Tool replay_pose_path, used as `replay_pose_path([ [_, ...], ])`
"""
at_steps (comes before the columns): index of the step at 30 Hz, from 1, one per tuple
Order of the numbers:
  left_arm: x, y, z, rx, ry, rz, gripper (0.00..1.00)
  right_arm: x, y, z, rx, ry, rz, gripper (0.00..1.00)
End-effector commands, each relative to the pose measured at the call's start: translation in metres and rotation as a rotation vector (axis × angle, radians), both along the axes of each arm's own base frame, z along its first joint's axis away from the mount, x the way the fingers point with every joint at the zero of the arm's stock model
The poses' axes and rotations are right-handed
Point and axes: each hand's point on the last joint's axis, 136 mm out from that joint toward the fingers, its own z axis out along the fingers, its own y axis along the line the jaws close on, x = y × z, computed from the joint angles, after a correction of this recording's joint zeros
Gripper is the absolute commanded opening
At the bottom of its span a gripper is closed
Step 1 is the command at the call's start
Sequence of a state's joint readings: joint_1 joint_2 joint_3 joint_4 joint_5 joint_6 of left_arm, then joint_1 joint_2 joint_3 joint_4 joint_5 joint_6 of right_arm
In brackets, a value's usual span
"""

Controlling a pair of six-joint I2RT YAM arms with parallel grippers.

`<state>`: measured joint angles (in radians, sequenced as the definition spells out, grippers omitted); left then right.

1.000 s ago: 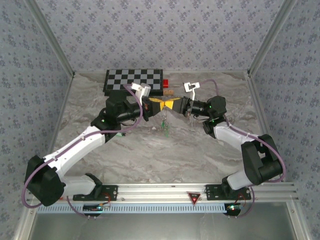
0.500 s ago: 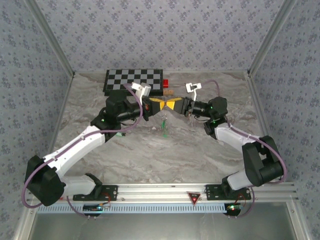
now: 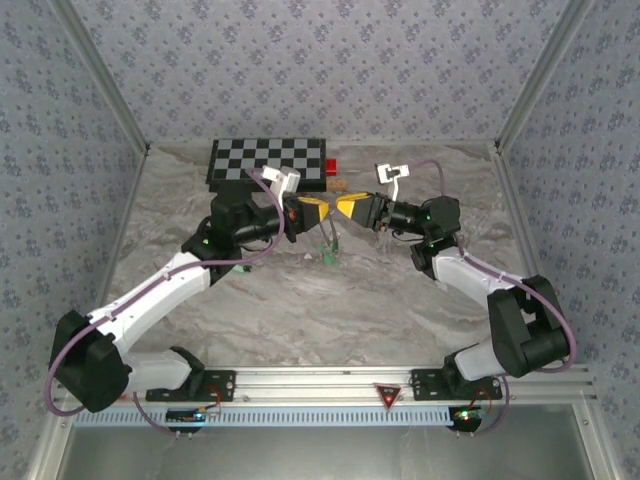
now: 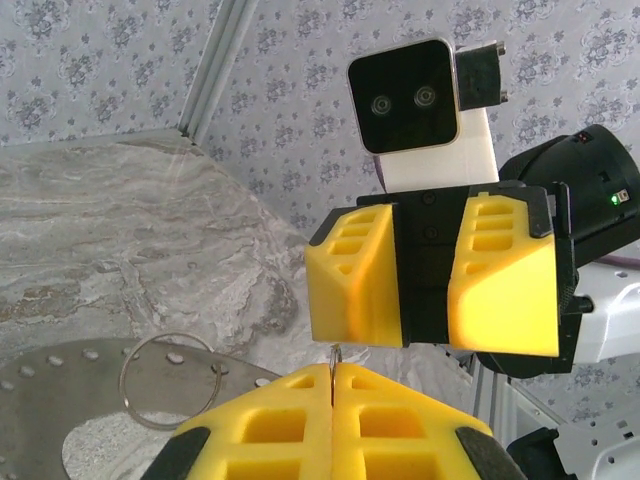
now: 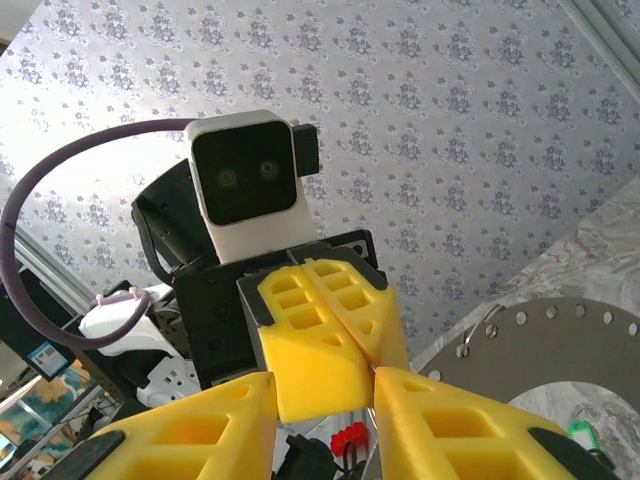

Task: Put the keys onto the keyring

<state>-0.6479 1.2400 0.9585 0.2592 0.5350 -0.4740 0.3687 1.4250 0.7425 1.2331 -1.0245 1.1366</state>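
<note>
Grey floral wallpaper walls (image 3: pixel 320 60) on three sides, marble-look tabletop (image 3: pixel 300 300), checkerboard (image 3: pixel 268 158) at back, aluminium rail (image 3: pixel 330 385) up front.

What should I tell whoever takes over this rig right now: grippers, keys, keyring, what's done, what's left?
Left gripper: shut, pinching a thin wire at its tips, raised over mid-table.
Right gripper: open, facing the left one tip to tip, gripping nothing.
Keyring: hanging beside the left gripper. It is unclear whether the pinched wire is part of it.
Keys: green heads dangle below the two grippers in the top view, too small to count.
Done: some keys seem to hang from the ring.
Left: check that every key is really threaded, and add any that is not.
</note>
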Motion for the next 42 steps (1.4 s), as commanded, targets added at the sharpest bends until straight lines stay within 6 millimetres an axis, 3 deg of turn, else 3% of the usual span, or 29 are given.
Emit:
replay_pose_path([
  [1,-0.007,0.001,0.029,-0.071,-0.073,-0.027,0.00,0.002,-0.002,0.008,0.028,-0.024,-0.013,0.32],
  [7,-0.013,0.002,0.038,-0.099,-0.108,-0.049,0.00,0.004,-0.001,0.007,0.029,-0.016,-0.017,0.31],
  [19,-0.023,0.003,0.062,-0.098,-0.304,-0.068,0.00,0.005,-0.004,0.033,0.068,-0.091,-0.029,0.27],
  [28,-0.025,0.004,0.082,-0.106,-0.343,-0.076,0.00,0.000,-0.001,0.045,0.062,-0.152,-0.008,0.27],
  [42,-0.016,0.004,0.085,-0.117,-0.322,-0.059,0.00,-0.015,0.008,0.045,0.050,-0.154,0.074,0.29],
])
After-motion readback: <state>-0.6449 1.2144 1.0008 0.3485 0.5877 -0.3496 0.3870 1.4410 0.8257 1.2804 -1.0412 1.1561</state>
